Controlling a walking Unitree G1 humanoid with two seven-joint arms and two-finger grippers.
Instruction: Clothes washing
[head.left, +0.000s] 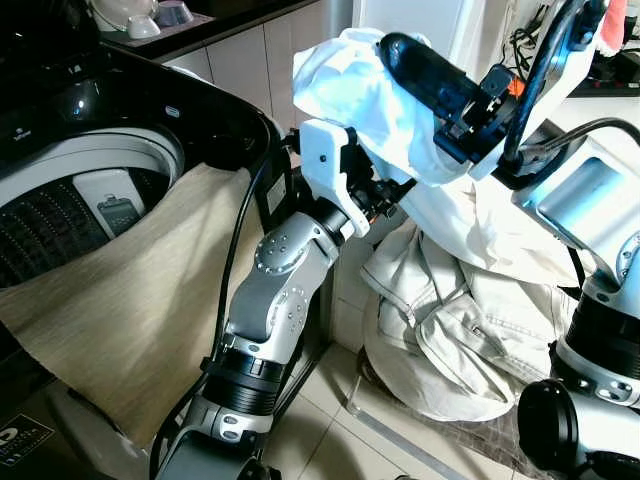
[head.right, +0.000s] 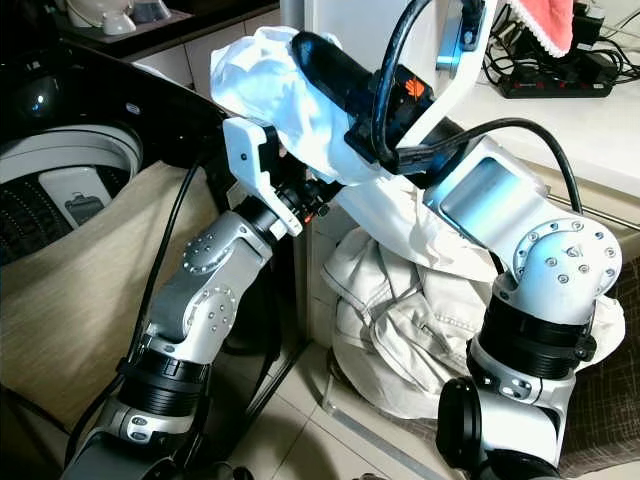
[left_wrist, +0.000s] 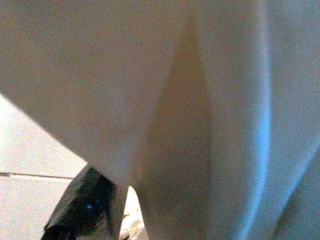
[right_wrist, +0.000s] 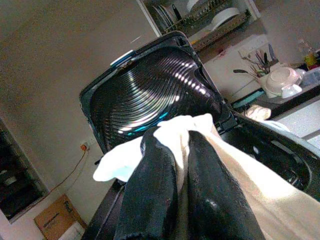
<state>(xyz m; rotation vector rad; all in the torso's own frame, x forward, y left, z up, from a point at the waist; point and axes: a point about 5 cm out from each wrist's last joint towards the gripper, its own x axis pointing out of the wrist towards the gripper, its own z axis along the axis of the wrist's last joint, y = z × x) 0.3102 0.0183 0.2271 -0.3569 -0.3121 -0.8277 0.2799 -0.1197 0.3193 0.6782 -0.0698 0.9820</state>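
My right gripper (right_wrist: 175, 165) is clamped on the white garment (head.left: 350, 80), pinched between its jaws; it's soft, light and floppy, so I'd keep this bunched hold; left gripper's jaws I cannot tell.

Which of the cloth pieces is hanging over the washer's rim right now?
The beige ribbed cloth, draped over the washing machine rim. The white garment is held up by the right gripper; the cream clothes sit piled below.

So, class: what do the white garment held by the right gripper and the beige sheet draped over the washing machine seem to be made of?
White garment: probably thin woven cotton, matte; it crumples into soft creases. Beige sheet: seemingly a heavier woven textile, matte, with fine ribbed lines, hanging flat over the black washing machine.
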